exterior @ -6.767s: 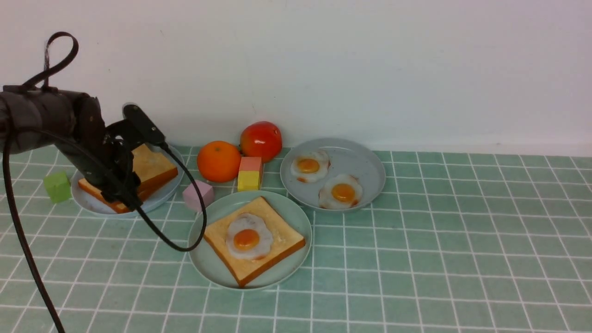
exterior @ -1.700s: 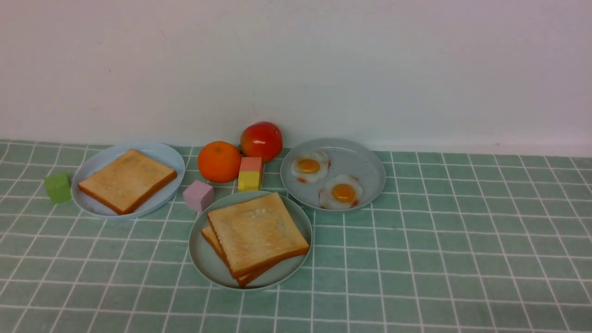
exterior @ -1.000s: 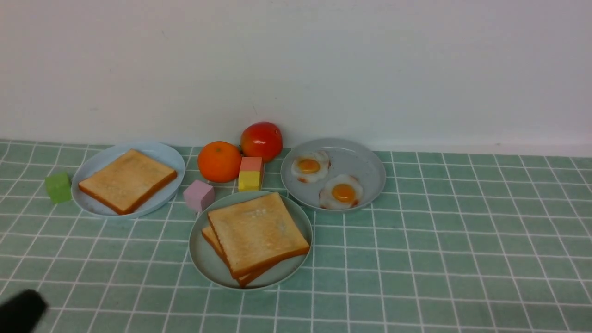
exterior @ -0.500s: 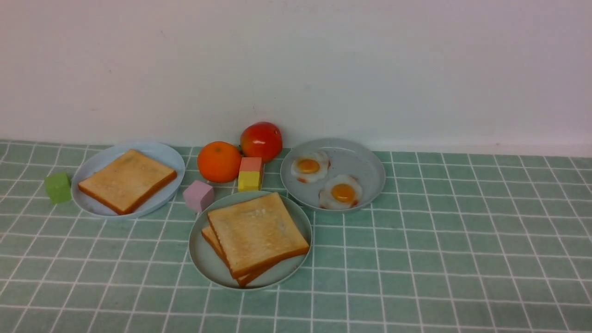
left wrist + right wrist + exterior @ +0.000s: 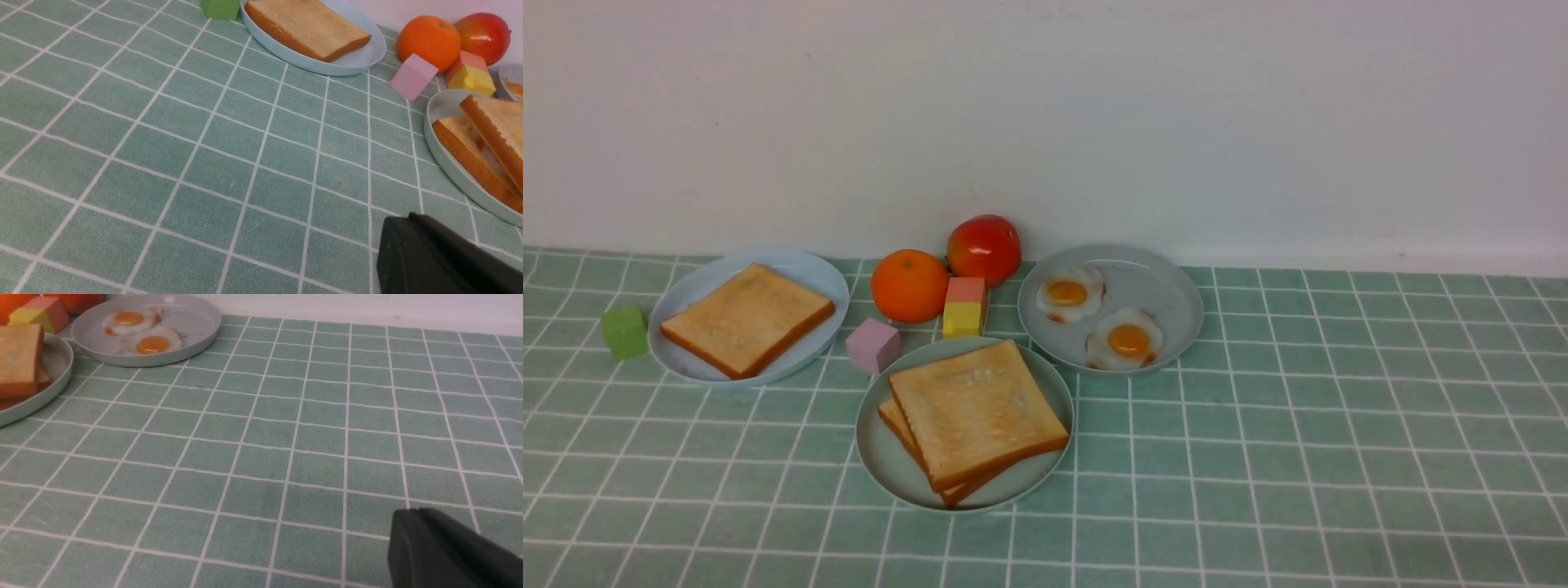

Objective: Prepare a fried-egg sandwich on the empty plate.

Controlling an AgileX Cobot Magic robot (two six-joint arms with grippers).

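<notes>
Sandwich [image 5: 974,418] within mint plate [image 5: 882,461] rim; surrounding cloth [image 5: 1298,457] bare.

The top toast slice [image 5: 977,412] covers almost all of the lower slice [image 5: 897,418] on the mint-green plate [image 5: 882,465], and the egg between them is hidden in the front view; a pale sliver in the left wrist view may be it. Each wrist view shows only a dark corner of its end effector, left [image 5: 443,261] and right [image 5: 447,555], cut by the frame edge. The grey plate [image 5: 510,75] is clipped there too.
</notes>
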